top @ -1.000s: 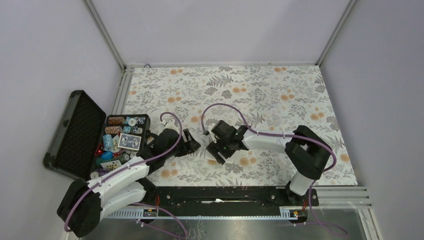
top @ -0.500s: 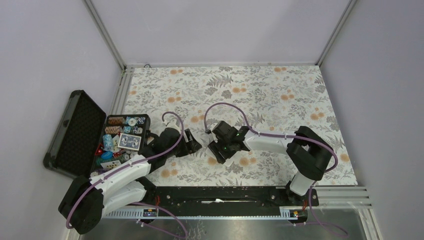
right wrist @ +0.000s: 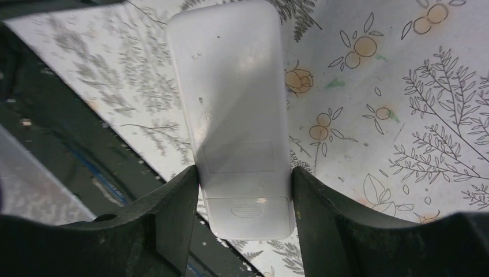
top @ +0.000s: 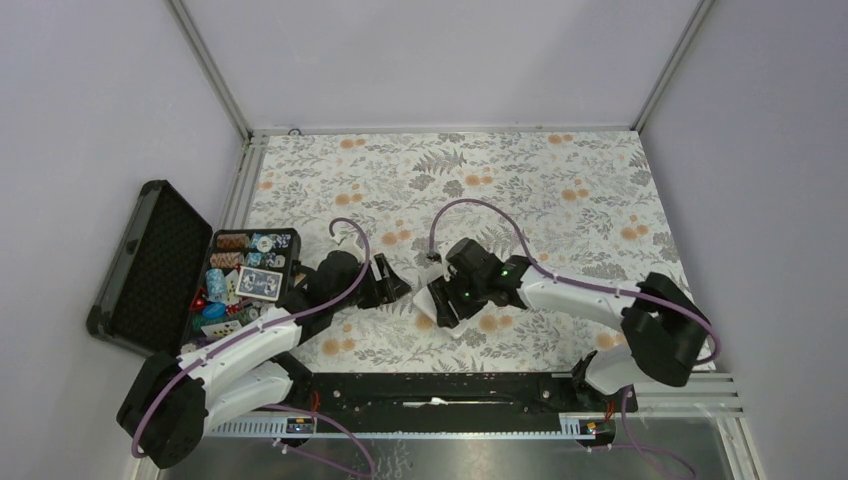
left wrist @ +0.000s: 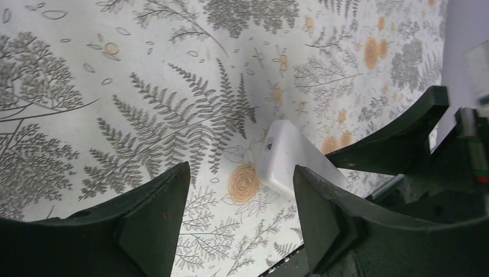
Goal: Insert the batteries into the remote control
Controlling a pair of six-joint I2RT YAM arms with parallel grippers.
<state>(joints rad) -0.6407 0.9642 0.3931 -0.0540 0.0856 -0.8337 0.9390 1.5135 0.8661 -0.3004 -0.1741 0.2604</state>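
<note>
The remote control point(right wrist: 236, 109) is a white handset whose plain back, with a ribbed battery cover, faces my right wrist camera. My right gripper point(right wrist: 245, 176) is shut on its sides near the cover end. From above, the remote control point(top: 434, 302) shows as a white patch under my right gripper point(top: 446, 294), near the front middle of the floral mat. My left gripper point(top: 393, 283) stands open just left of it. In the left wrist view one end of the remote control point(left wrist: 285, 158) sits beyond my left gripper point(left wrist: 241, 179), nothing between the jaws. The batteries are out of view.
An open black case point(top: 150, 262) with poker chips and playing cards point(top: 258, 284) lies at the left edge, beside my left arm. A black mounting rail point(top: 450, 385) runs along the near edge of the table. Grey walls close in the mat point(top: 560, 190).
My right jaws have closed onto the remote control, and the right arm's elbow has swung out to the right. The left gripper has stayed open and almost still.
</note>
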